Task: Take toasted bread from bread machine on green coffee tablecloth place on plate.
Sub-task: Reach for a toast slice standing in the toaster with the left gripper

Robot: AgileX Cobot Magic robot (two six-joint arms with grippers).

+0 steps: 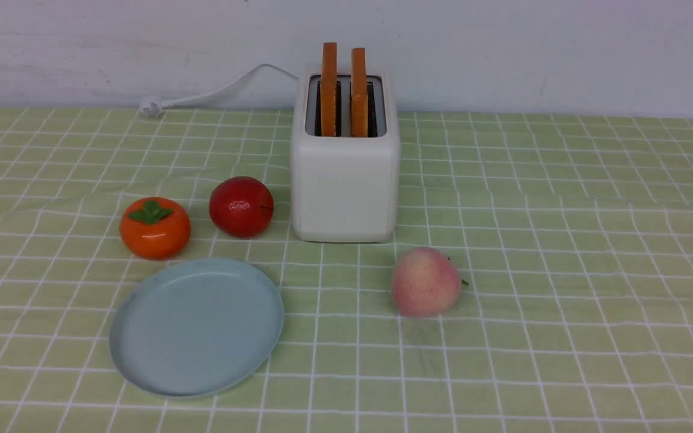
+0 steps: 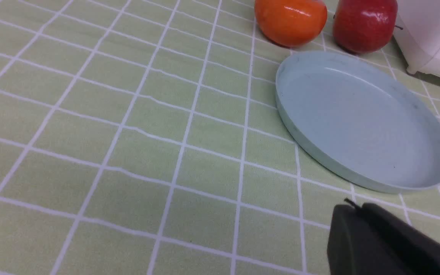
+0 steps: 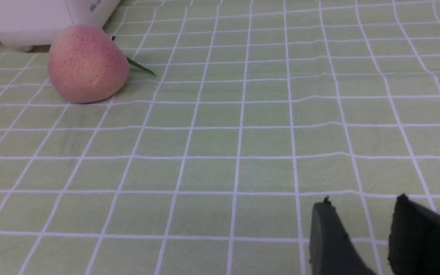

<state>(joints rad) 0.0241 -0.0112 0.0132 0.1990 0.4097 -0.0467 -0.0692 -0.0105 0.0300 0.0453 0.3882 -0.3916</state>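
Two slices of toasted bread (image 1: pixel 329 87) (image 1: pixel 358 90) stand upright, edge-on, in the slots of the cream-white bread machine (image 1: pixel 344 180) at the back middle of the green coffee tablecloth (image 1: pixel 563 270). The pale blue plate (image 1: pixel 142 361) lies empty in front and to the left of it, also seen in the left wrist view as the plate (image 2: pixel 292 114). My left gripper (image 2: pixel 353 208) is shut, empty, well above the cloth and well short of the plate's near rim. My right gripper (image 3: pixel 363 202) is open with only cloth between its fingers, well away from the bread machine (image 3: pixel 33 19).
An orange persimmon (image 1: pixel 154 227) and a red apple (image 1: pixel 241 206) sit between plate and bread machine on the left. A pink peach (image 1: pixel 426 281) lies in front of the machine's right corner. The white cord (image 1: pixel 214 90) trails left along the back wall.
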